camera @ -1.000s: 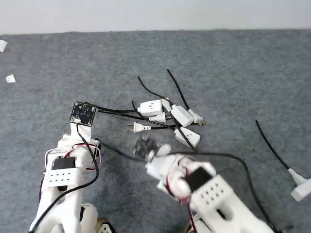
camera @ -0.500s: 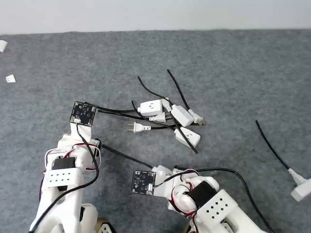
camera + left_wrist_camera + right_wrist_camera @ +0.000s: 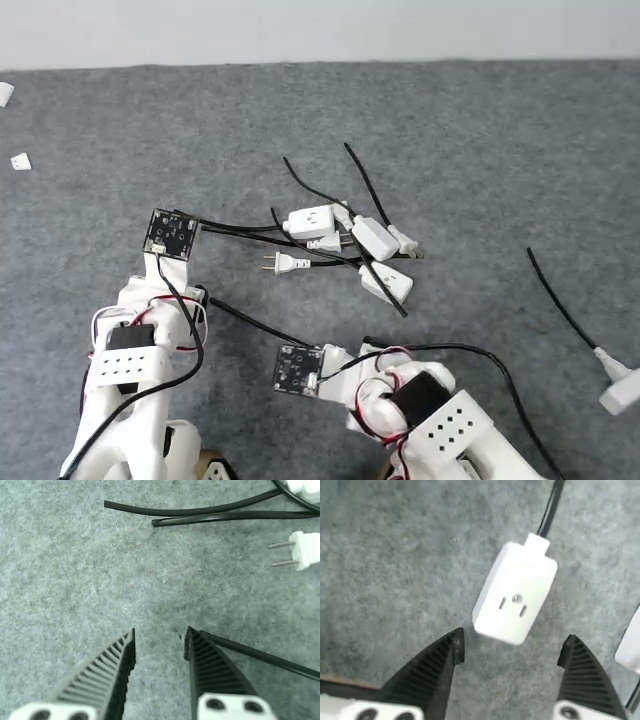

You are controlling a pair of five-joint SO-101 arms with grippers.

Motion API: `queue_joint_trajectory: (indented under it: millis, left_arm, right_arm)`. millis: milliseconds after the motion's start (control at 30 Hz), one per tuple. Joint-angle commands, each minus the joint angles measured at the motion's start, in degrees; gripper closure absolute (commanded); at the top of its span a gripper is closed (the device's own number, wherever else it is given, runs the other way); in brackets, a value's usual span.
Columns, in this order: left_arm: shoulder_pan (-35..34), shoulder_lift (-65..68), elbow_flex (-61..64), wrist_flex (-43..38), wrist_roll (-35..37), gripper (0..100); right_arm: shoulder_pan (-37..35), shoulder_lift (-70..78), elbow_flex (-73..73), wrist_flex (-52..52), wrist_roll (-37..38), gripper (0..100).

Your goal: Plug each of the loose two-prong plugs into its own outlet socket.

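White socket (image 3: pixel 515 600) sits just ahead of my right gripper (image 3: pixel 514 640), jaws spread wide and empty; another white piece lies to its right. Left gripper (image 3: pixel 160 631) is narrowly parted. Tangled cords (image 3: pixel 240 232) could drag neighbouring sockets (image 3: pixel 310 220) if I grab.

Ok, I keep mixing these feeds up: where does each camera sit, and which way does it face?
High view: fixed above, looking down on the table; left arm and right arm at bottom.
Left wrist view: on that wrist, facing down past the open left gripper at a two-prong plug and cables.
Right wrist view: on that wrist, facing down past the open right gripper at an outlet socket.
Shared: high and left wrist views both show that plug.
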Motion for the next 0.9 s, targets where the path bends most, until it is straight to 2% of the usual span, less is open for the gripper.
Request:
queue_joint_trajectory:
  millis: [0,300,467,767,867]
  left_arm:
    - [-0.4,0.0,-2.2,-1.5,-0.6,85]
    - [-0.4,0.0,-2.2,-1.5,-0.6,85]
    - [-0.4,0.0,-2.2,-1.5,-0.6,85]
    - [-0.4,0.0,-2.2,-1.5,-0.6,85]
    - [-0.4,0.1,-2.2,-1.5,-0.6,85]
  right_arm:
    - [-3.6,-0.4,-0.7,-3.0,-3.0,70.4]
    - [-3.6,-0.4,2.0,-8.3,-6.9,70.4]
    - [0.1,-0.3,1.9,-9.1,-7.7,70.4]
    - [0.7,-0.1,0.7,-10.1,-16.9,70.4]
    - [0.4,4.1,-1.3,-10.1,-19.4,70.4]
